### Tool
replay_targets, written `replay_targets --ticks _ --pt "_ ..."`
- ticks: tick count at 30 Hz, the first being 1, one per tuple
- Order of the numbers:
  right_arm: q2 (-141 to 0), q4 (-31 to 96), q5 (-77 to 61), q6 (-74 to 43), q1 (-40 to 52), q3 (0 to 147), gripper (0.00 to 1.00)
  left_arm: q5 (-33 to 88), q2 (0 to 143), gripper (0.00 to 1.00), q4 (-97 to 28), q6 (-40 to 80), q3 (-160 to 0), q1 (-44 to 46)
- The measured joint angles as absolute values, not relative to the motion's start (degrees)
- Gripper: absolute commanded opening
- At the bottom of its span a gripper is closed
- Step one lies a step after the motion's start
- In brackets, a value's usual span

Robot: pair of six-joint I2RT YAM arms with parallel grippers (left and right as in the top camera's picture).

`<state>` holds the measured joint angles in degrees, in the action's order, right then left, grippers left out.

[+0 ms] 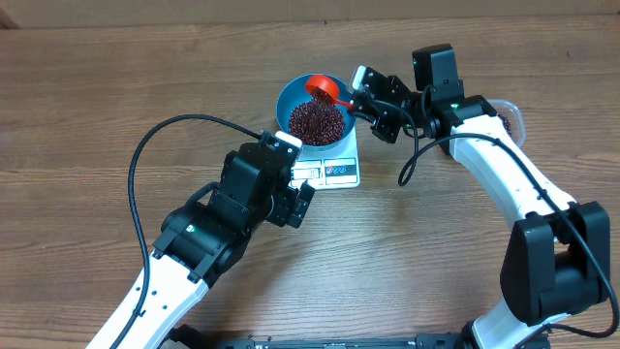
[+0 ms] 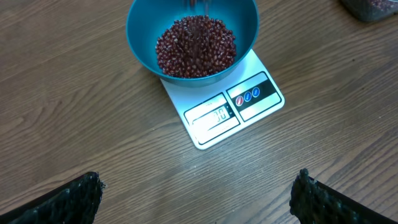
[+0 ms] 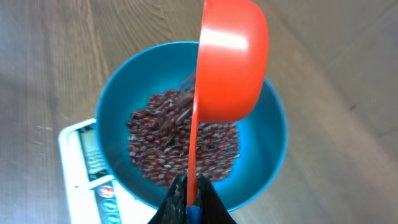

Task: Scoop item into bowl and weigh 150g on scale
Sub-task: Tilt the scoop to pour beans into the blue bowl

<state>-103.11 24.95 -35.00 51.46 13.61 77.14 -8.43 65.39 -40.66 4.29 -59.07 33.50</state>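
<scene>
The blue bowl (image 1: 288, 97) stands on the white scale (image 1: 339, 171) and holds a heap of dark red-brown beans (image 1: 316, 121). My right gripper (image 1: 365, 99) is shut on the handle of a red scoop (image 1: 323, 89). In the right wrist view the scoop (image 3: 233, 62) is tipped on its side above the bowl (image 3: 264, 155), with blurred beans (image 3: 177, 134) falling beside it. My left gripper (image 1: 294, 176) hovers open just in front of the scale. In the left wrist view its fingers (image 2: 74, 199) stand wide apart over bare wood, and the scale (image 2: 249, 99) shows its display.
A clear tub (image 1: 506, 114) with dark beans sits right of the bowl, partly behind my right arm; its corner shows in the left wrist view (image 2: 370, 7). Black cables arc over the wooden table (image 1: 97, 116) beside each arm.
</scene>
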Motion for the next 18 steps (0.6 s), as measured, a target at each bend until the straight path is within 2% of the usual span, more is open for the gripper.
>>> replay_targets --ticks 18 --pt "-103.1 24.0 -31.2 56.6 13.6 77.1 0.04 -8.4 65.4 0.99 -40.7 4.3 -59.1 33.5"
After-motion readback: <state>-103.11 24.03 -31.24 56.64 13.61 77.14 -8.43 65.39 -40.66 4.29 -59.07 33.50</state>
